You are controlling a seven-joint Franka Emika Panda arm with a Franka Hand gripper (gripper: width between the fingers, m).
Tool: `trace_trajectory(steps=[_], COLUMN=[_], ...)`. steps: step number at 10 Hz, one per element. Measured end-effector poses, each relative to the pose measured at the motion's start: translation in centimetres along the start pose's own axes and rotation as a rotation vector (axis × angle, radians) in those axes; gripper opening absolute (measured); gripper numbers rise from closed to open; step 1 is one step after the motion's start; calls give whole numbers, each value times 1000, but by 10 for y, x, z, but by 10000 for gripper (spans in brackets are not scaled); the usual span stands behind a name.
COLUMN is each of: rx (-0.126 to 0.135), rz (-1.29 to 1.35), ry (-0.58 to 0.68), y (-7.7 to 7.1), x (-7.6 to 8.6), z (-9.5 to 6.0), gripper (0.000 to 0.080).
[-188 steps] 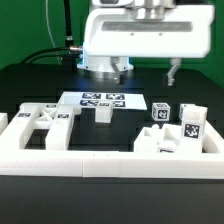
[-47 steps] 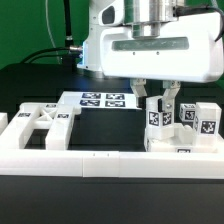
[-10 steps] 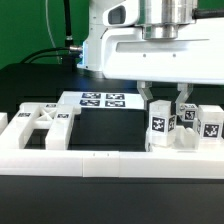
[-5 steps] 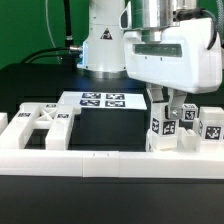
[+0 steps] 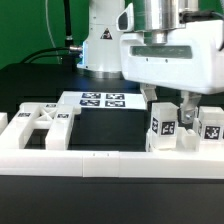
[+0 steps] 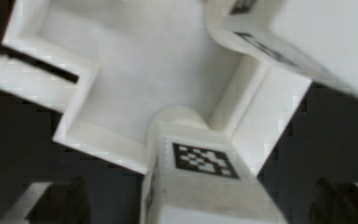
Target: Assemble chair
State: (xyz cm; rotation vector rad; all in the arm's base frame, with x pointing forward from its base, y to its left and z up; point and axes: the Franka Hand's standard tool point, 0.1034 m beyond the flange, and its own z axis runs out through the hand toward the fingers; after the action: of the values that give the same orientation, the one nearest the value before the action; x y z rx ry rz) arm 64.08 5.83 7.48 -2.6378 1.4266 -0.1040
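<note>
Tool (image 5: 168,110) now opened, upright bar (image 5: 163,125) released

Exterior frontal; wrist close above bar (image 6: 197,165)

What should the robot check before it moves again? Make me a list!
1. End effector open: ok.
2. Upright tagged piece not pinched, gaps on both sides in the wrist view: ok.
3. That piece standing straight: ok.
4. Piece locked into the white part under it: cannot tell.
5. Cut-out panel out of the way, at the exterior view's left: ok.
</note>
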Motion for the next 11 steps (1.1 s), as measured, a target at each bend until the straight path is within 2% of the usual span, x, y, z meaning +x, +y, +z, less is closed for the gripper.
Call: trace_trajectory(steps=[1, 3, 6, 9, 11], rx=[0, 4, 2, -15, -44], rz=[-122, -365, -572, -819, -978], ry=[1, 4, 7, 11, 19], y=[0, -1, 1, 5, 4], x=[1, 4, 8, 13, 11], z=[-1, -3, -6, -5, -5], gripper=[643, 648, 649, 649, 649])
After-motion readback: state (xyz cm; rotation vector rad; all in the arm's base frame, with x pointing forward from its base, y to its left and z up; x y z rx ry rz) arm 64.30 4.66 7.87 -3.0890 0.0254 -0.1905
